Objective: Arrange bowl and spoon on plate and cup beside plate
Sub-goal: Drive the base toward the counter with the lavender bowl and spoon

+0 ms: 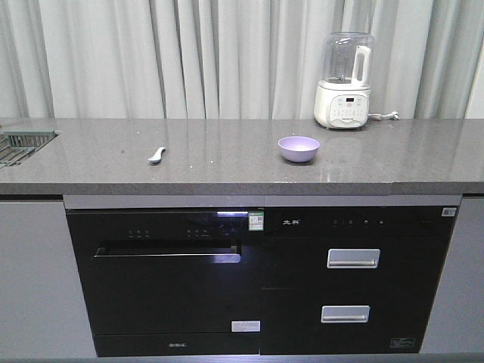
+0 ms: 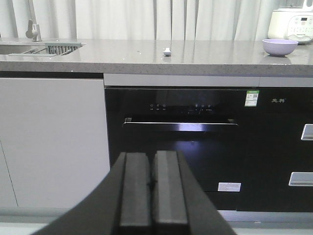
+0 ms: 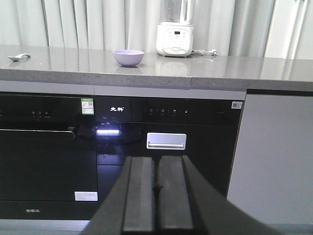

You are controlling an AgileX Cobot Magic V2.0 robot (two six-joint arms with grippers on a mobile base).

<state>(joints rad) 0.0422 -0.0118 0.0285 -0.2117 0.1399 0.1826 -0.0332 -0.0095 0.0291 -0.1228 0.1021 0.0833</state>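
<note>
Showing both arms as I see them from my station: they hang low in front of the black appliance fronts, below the level of the grey counter.

Left gripper: pads pressed flat together, no gap, nothing between them. Right gripper: likewise closed on nothing.

The spoon lies on the counter's left half, well apart from the bowl. The bowl sits upright on the right half, nearer the front edge than the white blender and to its left. Neither the plate nor the cup appears in any view, so I cannot say where they stand.

Key relation: in the left wrist view the spoon is above and almost straight ahead, a little to the right, while the bowl sits at the far right edge. In the right wrist view the bowl is up and slightly left, and the spoon is at the far left edge. I judge the left arm nearer the spoon and the right arm nearer the bowl.

In the front view the spoon's long axis runs on a slight diagonal. Its head seems to point toward the counter's front edge and its handle back and to the right, but it is too small to fix more closely.

Either arm would first have to rise above the counter edge and open its jaws before reaching. No step of the arrangement is yet done.
</note>
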